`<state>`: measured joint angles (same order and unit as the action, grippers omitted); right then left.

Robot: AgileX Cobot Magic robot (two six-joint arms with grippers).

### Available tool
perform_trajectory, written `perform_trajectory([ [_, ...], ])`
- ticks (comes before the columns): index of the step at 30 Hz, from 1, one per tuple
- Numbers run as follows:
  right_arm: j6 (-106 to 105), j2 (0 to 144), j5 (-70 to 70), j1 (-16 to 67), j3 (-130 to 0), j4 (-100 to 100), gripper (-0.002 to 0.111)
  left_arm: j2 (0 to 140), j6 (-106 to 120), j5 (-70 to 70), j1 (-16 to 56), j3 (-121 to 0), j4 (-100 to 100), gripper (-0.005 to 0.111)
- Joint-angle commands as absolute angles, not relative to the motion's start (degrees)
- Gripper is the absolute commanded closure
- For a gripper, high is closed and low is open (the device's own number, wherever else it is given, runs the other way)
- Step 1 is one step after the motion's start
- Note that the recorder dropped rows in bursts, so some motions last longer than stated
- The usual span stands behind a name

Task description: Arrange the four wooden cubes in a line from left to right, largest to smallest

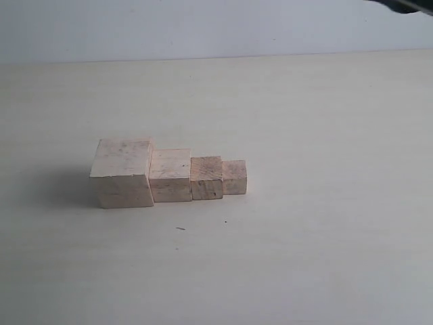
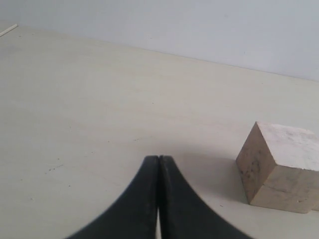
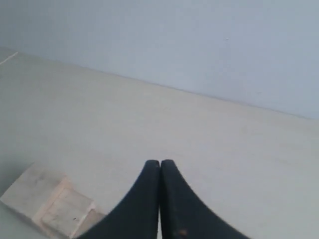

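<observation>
One row on the counter point(image 1: 304, 237), sides touching: largest cube point(image 1: 123, 172) at left, then second cube point(image 1: 170, 175), third cube point(image 1: 206, 177), smallest cube point(image 1: 234, 177) at right. Left tool point(image 2: 158, 158) closed, empty. Right tool point(image 3: 160, 162) closed, empty. Both wrist views crop the row at the frame edge. Dark sliver point(image 1: 406, 5) in the exterior view's top right corner, can't tell what.

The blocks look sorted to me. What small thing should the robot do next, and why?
Probably only a retreat: draw the left hand and right hand back, well away from the cubes. Both hands are shut on nothing. The row steps down from the largest cube at the exterior view's left to the smallest cube at its right. Nothing looks left to shift.
</observation>
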<state>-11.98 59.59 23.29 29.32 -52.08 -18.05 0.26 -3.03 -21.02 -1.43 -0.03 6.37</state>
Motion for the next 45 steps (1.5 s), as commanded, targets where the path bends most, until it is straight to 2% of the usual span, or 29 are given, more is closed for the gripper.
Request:
perform_trajectory([
  [1,-10.9,52.4,22.2,21.2,-46.4,-17.5,0.108,0.0,-3.3,-20.7,-1.1,0.0,6.6,0.107],
  [4,-10.6,45.6,21.3,14.7,-39.7,-17.8,0.108,0.0,-3.3,-20.7,-1.1,0.0,6.6,0.107],
  [7,-10.4,32.7,17.4,5.8,-28.9,-17.8,0.108,0.0,-3.3,-20.7,-1.1,0.0,6.6,0.107],
  [12,-10.4,16.5,15.6,-0.6,-18.5,-15.4,0.108,0.0,-3.3,-20.7,-1.1,0.0,6.6,0.107],
  [18,-9.5,6.4,15.7,-1.0,-11.1,-11.5,0.108,0.0,-3.3,-20.7,-1.1,0.0,6.6,0.107],
  [29,3.0,3.3,14.7,-1.0,-0.3,-5.4,0.108,0.0,-3.3,-20.7,-1.1,0.0,6.6,0.107],
  [45,3.0,1.8,17.4,-1.0,0.0,-1.3,0.108,0.0,-3.3,-20.7,-1.1,0.0,6.6,0.107],
])
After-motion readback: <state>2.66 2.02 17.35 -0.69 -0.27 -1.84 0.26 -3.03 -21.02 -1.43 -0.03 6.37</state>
